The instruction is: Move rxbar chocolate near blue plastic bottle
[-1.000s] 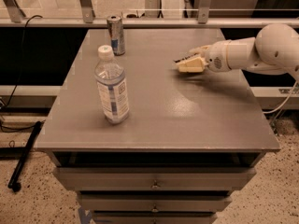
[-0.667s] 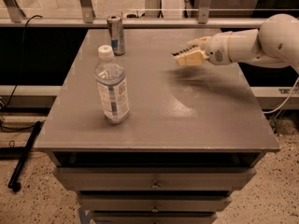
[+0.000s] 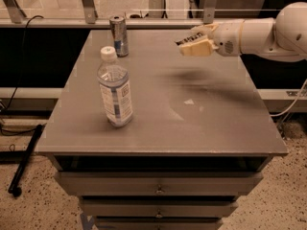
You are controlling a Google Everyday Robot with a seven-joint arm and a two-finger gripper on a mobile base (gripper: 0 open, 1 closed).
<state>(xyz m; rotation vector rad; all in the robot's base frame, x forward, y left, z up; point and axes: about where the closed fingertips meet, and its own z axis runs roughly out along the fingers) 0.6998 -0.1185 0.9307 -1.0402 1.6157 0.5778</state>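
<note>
Matte grey laminate forms the flat, square-cornered top of the bench, smooth with a faint sheen and a few pale scuffs toward its right half; below its front edge sit stacked grey drawers with small metal pulls. Item: blue plastic bottle, tall, clear and ribbed, round in section, with a white screw cap and a blue-and-white label, standing upright on the left half of the bench, nearer the front edge than the back. Item: can, a shorter, silver-blue metal cylinder, upright close to the back edge, behind the bottle and well apart from it. Item: end effector, cream-coloured, blocky plastic fingers on a glossy white, rounded arm that reaches in from the right, hanging above the bench toward the back right corner, with a soft dark shadow on the surface beneath it. Item: rxbar chocolate, a thin flat black wrapper with pale lettering, pinched between the closed fingers of the end effector, raised off the bench, its free end pointing left, well apart from the blue plastic bottle. Floor below is speckled terrazzo.
</note>
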